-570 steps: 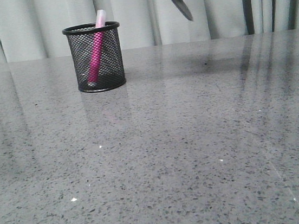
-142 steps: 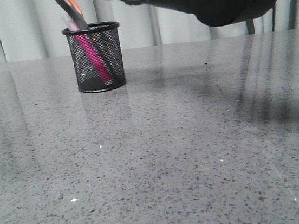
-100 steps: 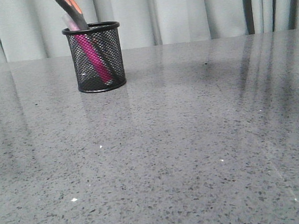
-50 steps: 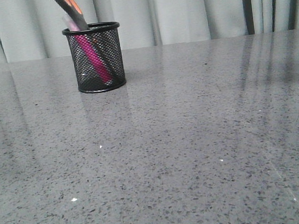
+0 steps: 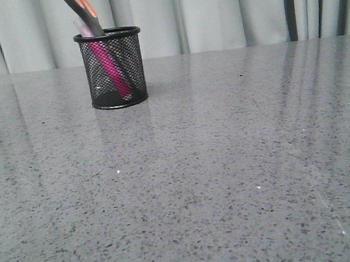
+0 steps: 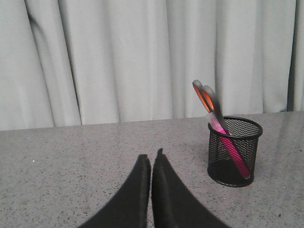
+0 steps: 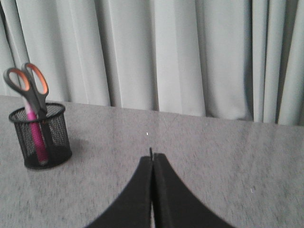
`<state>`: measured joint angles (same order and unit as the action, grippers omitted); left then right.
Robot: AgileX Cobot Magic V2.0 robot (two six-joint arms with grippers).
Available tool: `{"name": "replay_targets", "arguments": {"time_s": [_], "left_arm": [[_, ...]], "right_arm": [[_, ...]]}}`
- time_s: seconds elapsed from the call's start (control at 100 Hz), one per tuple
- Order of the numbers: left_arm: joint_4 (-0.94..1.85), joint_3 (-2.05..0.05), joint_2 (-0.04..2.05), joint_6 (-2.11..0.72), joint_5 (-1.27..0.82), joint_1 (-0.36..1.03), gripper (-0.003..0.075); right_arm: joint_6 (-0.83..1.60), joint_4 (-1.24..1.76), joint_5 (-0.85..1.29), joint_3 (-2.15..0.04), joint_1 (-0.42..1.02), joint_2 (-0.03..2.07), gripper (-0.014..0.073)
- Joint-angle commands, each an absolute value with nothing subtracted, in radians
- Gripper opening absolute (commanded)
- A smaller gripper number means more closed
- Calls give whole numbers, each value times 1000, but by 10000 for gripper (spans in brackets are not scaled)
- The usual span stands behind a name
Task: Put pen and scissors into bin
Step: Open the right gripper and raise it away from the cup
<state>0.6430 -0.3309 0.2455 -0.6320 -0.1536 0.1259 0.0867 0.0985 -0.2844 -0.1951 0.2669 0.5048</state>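
Note:
The black wire-mesh bin (image 5: 111,68) stands on the grey table at the back left. The magenta pen (image 5: 107,66) leans inside it. The scissors (image 5: 81,8) stand in it blades down, their grey, orange-lined handles sticking out above the rim. The left wrist view shows the bin (image 6: 234,151), pen (image 6: 231,149) and scissors (image 6: 209,100), with my left gripper (image 6: 151,160) shut and empty, well short of the bin. My right gripper (image 7: 152,160) is shut and empty, far from the bin (image 7: 42,135) and scissors (image 7: 27,85). Neither gripper appears in the front view.
The grey speckled table (image 5: 217,164) runs to the pale curtain (image 5: 211,8) behind it. Nothing else stands on the table in these views.
The right arm, which brought the scissors over the bin and left them in it, has pulled back out of the front view. The pen now leans the other way.

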Motion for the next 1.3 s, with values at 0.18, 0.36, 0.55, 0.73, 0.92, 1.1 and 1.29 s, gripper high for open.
{"name": "replay_targets", "arguments": {"time_s": [0.18, 0.36, 0.55, 0.73, 0.92, 1.1, 1.29], "left_arm": [[726, -286, 159, -624, -67, 126, -22], [727, -286, 159, -624, -78, 126, -22], [727, -286, 159, -624, -78, 126, -22], [727, -286, 159, -624, -78, 126, -22], [727, -286, 159, -624, -78, 126, -22], [727, -286, 159, -624, -78, 126, -22], [612, -279, 159, -588, -81, 126, -22]], "right_arm": [[94, 87, -392, -42, 260, 266, -68], [94, 87, -393, -37, 260, 249, -68], [94, 87, -393, -37, 260, 249, -68], [94, 87, -393, -37, 260, 249, -68], [94, 87, -393, -37, 260, 249, -68], [94, 87, -393, -37, 260, 249, -68], [94, 87, -393, -37, 260, 249, -68]]}}
